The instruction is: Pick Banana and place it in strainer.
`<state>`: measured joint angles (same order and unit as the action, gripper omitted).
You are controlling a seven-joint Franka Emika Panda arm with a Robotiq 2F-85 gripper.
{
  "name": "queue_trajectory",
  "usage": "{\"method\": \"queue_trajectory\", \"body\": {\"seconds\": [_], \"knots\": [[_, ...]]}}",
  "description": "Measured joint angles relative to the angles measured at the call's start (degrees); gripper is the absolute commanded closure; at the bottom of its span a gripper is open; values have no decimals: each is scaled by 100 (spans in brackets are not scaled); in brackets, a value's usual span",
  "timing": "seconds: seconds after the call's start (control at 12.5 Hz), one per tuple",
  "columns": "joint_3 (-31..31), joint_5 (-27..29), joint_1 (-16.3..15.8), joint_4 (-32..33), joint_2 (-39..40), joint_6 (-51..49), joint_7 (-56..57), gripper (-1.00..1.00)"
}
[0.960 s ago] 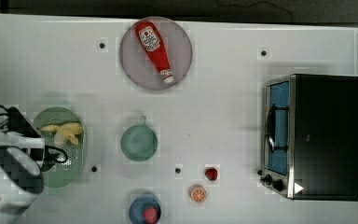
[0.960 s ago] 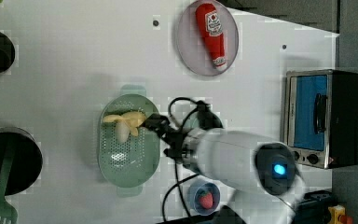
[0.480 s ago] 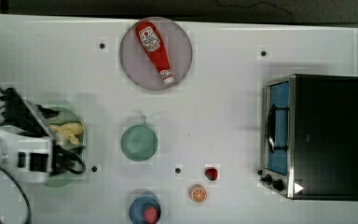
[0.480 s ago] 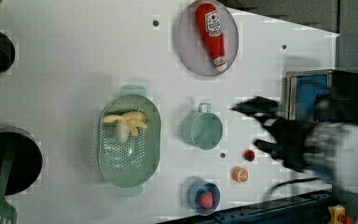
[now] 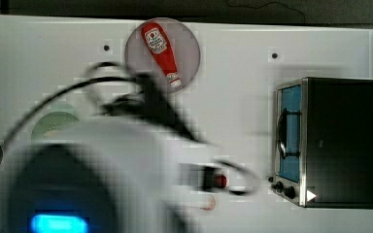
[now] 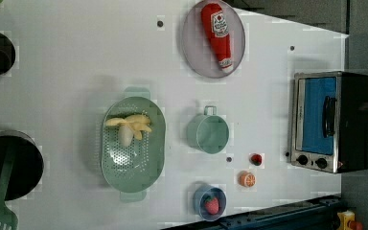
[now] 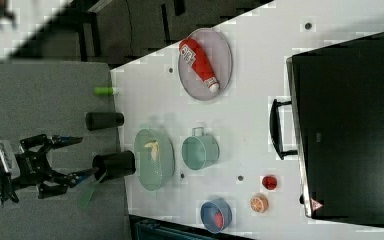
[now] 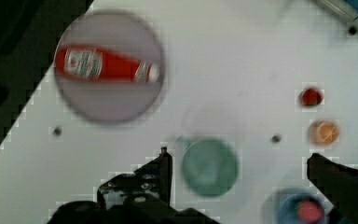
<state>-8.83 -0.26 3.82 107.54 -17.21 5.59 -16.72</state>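
From my remote station: the banana (image 6: 128,125) lies inside the strainer (image 6: 133,167), toward its 12 o'clock end in the left view, on the white desk (image 6: 76,57). The gripper (image 7: 77,157) hangs high above the desk at about 9 o'clock in the right view, fingers (image 7: 65,140) spread wide and holding nothing, well apart from the strainer (image 7: 153,159). In the left view a teal cup (image 6: 208,133) stands at the strainer's 3 o'clock, a ketchup bottle (image 6: 217,33) lies on a grey plate (image 6: 194,52) at 1 o'clock, and a toaster oven (image 6: 329,122) sits at the far 3 o'clock edge. A blue bowl (image 6: 210,203) holding a strawberry, an orange slice (image 6: 247,179) and a small red fruit (image 6: 256,159) sit near 5 o'clock.
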Motion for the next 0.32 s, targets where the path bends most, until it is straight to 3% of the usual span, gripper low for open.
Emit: {"method": "queue_trajectory", "body": {"seconds": [0.32], "knots": [[1059, -186, 403, 95, -34, -430, 732, -100]]}}
